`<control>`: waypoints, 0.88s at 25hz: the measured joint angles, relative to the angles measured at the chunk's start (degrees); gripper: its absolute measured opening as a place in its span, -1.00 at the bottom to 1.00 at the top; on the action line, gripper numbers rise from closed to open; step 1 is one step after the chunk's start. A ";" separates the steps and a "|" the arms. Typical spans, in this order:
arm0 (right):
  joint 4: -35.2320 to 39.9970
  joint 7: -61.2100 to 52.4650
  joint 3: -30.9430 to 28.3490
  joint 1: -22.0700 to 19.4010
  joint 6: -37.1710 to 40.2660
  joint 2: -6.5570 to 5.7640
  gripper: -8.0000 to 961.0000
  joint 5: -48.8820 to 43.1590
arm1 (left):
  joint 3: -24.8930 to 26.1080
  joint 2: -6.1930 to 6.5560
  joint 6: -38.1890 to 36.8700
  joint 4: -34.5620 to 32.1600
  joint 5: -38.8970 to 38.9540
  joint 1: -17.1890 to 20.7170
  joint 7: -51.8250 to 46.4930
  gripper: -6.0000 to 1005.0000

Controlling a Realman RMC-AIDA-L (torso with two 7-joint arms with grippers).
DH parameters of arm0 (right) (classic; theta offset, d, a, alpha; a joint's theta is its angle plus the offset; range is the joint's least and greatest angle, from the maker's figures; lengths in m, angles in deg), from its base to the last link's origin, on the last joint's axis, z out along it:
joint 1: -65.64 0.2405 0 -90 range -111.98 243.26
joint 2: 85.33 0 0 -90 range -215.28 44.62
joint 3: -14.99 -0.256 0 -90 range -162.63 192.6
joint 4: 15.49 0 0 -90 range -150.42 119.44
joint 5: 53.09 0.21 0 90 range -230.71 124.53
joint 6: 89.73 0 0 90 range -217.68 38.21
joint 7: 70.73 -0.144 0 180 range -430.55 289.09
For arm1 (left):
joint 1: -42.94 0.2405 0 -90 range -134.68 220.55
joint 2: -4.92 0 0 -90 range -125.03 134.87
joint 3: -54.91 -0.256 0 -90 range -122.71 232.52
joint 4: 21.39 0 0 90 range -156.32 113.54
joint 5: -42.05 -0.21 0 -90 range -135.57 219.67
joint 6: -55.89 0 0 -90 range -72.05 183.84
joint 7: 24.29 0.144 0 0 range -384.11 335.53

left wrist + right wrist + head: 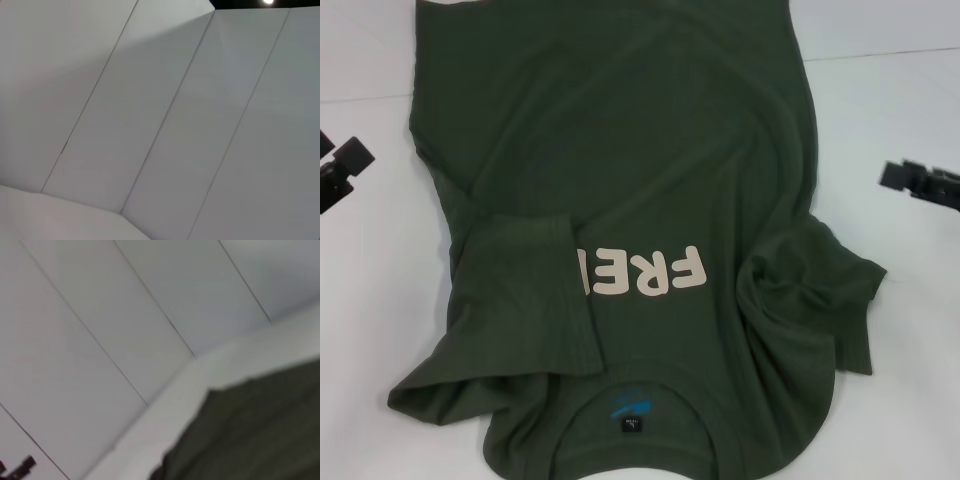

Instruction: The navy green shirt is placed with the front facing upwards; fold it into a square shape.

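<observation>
Shirt status: dark olive-green cotton T-shirt (640, 200) with cream lettering lies mid-table (910, 330), collar at 6 o'clock, left sleeve folded inward. Left gripper (342, 168) at 9, right gripper (920, 182) at 3; jaws' state indiscernible. Next, I judge: pinch the bunched right sleeve's edge, fold inward flat.

A corner of the shirt (250, 430) is seen lying on the white table (165, 405); pale seamed wall panels (100, 315) are seen behind; a small black part (20, 468) is glimpsed at the edge.
</observation>
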State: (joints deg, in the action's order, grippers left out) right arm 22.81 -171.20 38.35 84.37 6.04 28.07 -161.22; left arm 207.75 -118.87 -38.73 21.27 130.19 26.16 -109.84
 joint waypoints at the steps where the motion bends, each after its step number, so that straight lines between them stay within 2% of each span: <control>1: 1.47 -2.80 -0.13 -0.29 0.17 -0.14 0.94 -1.45 | -0.04 0.00 0.01 -0.02 -0.07 -0.02 -0.12 0.80; 6: 5.50 -13.13 -0.70 -1.21 3.73 -1.72 0.94 -6.73 | -0.17 0.03 0.45 -0.06 -0.36 0.02 -0.49 0.80; 14: 5.58 -21.44 -4.66 -2.10 9.61 -4.21 0.94 -14.63 | -0.57 0.04 0.51 -0.58 -1.85 0.11 -0.29 0.80; 22: 2.10 -22.13 -6.83 -2.13 9.43 -4.35 0.94 -21.41 | -3.36 0.34 0.68 -0.19 -7.26 -0.61 0.04 0.80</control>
State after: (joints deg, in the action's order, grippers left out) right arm 24.91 -193.32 31.52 82.25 15.47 23.71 -182.64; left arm 204.39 -118.53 -38.05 21.08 122.92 25.55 -109.80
